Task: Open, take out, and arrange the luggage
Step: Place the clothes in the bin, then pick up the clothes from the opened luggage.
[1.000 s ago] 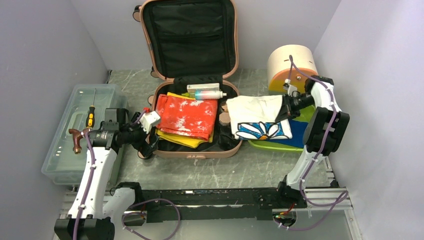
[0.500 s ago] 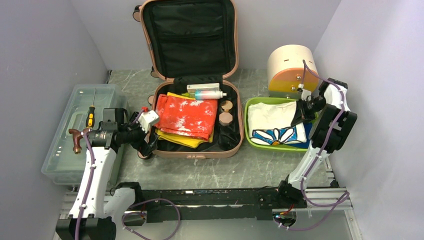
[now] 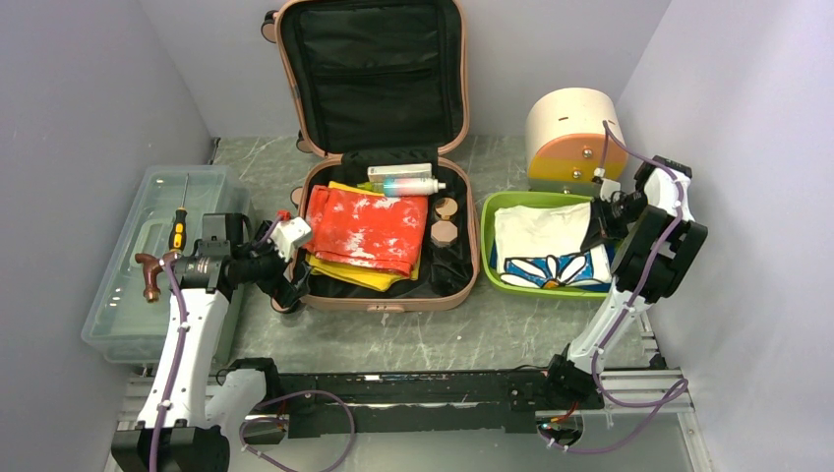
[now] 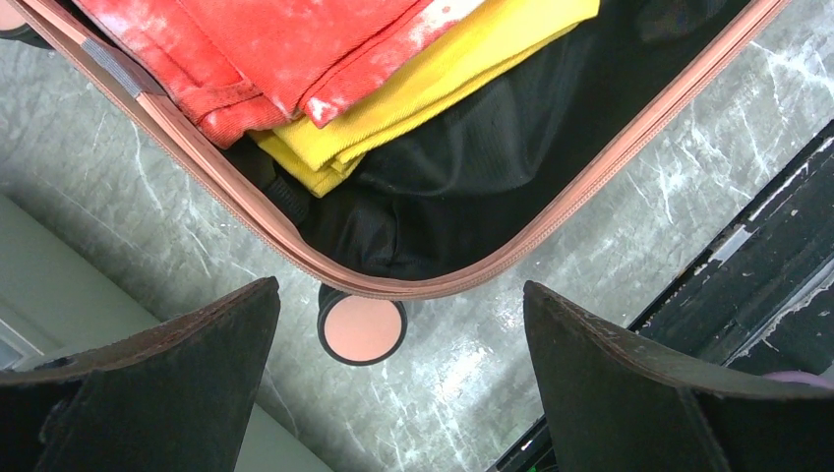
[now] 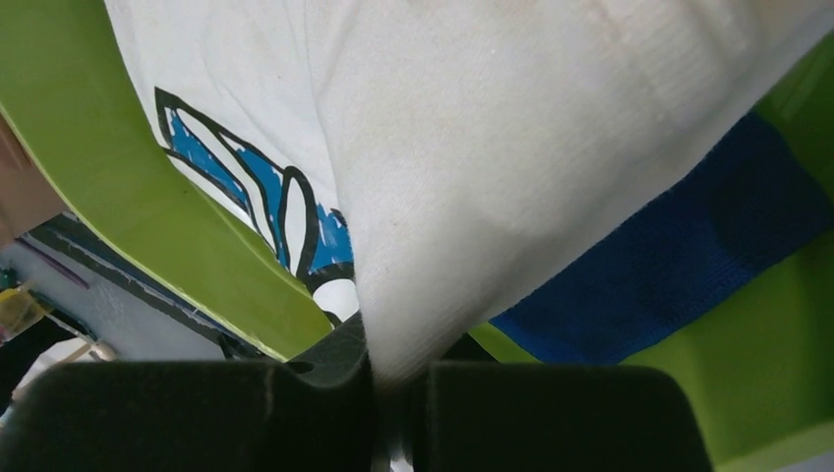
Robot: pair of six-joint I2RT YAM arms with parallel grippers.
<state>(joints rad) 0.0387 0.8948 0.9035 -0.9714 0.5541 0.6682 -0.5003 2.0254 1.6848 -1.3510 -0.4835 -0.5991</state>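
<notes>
Luggage (image 3: 388,301) lies open mid-counter, lid up. My right tool (image 3: 596,222) pinches the white flower cloth (image 3: 544,241) in the green tray (image 3: 489,214) just right of it. Left tool (image 4: 401,295) gapes at its near-left corner. Red cloth (image 3: 366,228), yellow cloth (image 3: 366,276) and tube (image 3: 405,185) not yet out.

Grainy, matt black pads (image 4: 610,393) on my left pincer (image 4: 398,290), and past them the luggage (image 4: 241,202): smooth salmon-pink plastic rim, a satin sheen on its wheel (image 4: 361,329), and finely ribbed black woven lining (image 4: 462,187) inside. The red cloth (image 4: 275,49) looks like washed denim, mottled white. The yellow cloth (image 4: 433,88) under it is a tight twill. The table (image 4: 118,197) is grey, marbled and faintly glossy. On the right, my right pincer (image 5: 393,369) has soft, matt dark pads (image 5: 197,413) pinching a white cloth (image 5: 511,147), nubbly like terry and printed in blue. The blue cloth (image 5: 669,265) is a coarser knit. The tray (image 5: 98,177) is smooth lime-green plastic. On the left, the bin (image 3: 128,295) is clear, glossy plastic.
</notes>
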